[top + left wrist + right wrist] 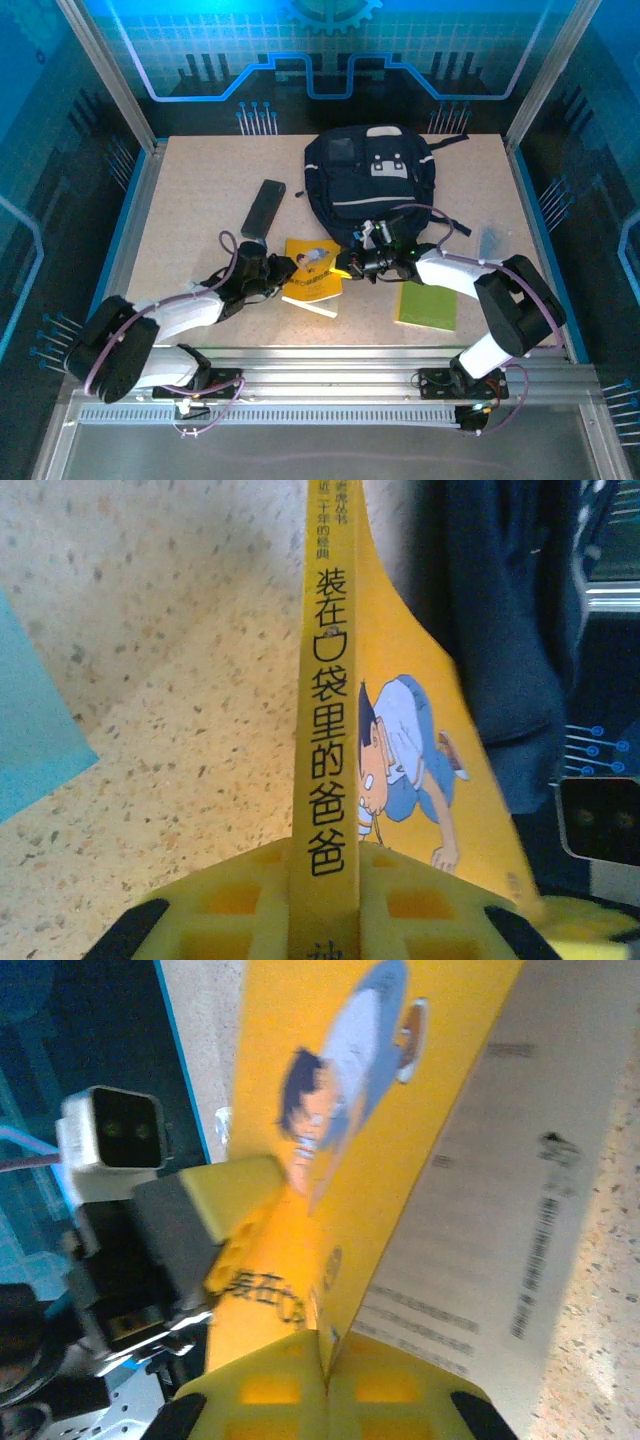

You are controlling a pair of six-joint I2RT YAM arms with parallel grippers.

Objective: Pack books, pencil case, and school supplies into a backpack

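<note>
Left hand [268, 272] and right hand [352, 266] both pinch the yellow book [315, 268], just in front of the backpack [370, 175]. Book-packing is under way; next, it likely needs carrying to the bag's opening, which I cannot make out.

Table [190, 200]: pale speckled top, matt, faintly grainy. Orange-yellow book [415, 710]: paper cover, smooth, slight sheen. Backpack [325, 175]: dark navy woven cloth, matt. Pads [235, 905] of left gripper [325, 905]: yellow moulded plastic, waffle-recessed, dull. Pencil case [264, 208]: black, matt, possibly fabric; too small to tell. Near rail [330, 370]: ribbed bare metal.
</note>
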